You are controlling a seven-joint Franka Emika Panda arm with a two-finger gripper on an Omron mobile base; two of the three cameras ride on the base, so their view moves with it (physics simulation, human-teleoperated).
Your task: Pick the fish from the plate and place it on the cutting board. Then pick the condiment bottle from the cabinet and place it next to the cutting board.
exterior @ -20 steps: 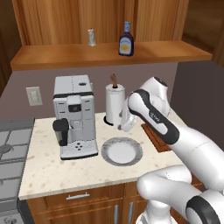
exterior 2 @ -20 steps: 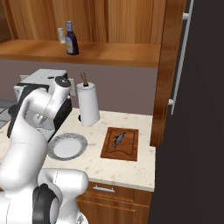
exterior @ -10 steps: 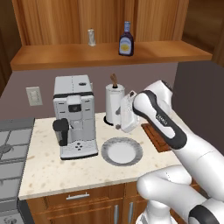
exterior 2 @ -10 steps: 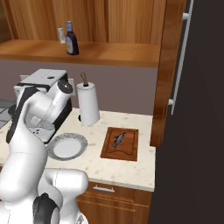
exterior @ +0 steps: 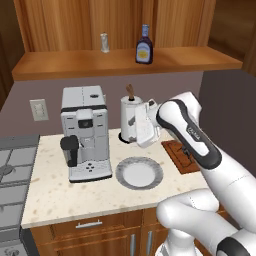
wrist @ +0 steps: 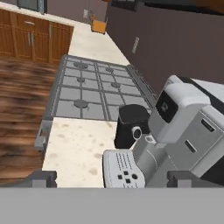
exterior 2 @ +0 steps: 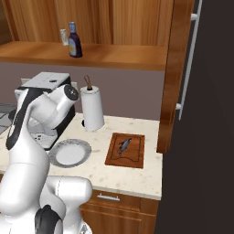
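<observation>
Now that the fish [exterior 2: 124, 146] sits on the cutting board [exterior 2: 132, 159], we've swung up toward the condiment bottle [exterior: 144, 45], gripper [exterior: 141, 126] wide and empty.

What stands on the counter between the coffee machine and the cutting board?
In the right base view, the plate lies in front and the paper towel roll stands behind, between the coffee machine and the cutting board.

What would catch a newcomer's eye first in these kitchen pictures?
The big white arm curling over the counter in front of the paper towel roll. Next, the fish lying on the cutting board, right of the bare plate. Above, the condiment bottle stands on the cabinet.
</observation>
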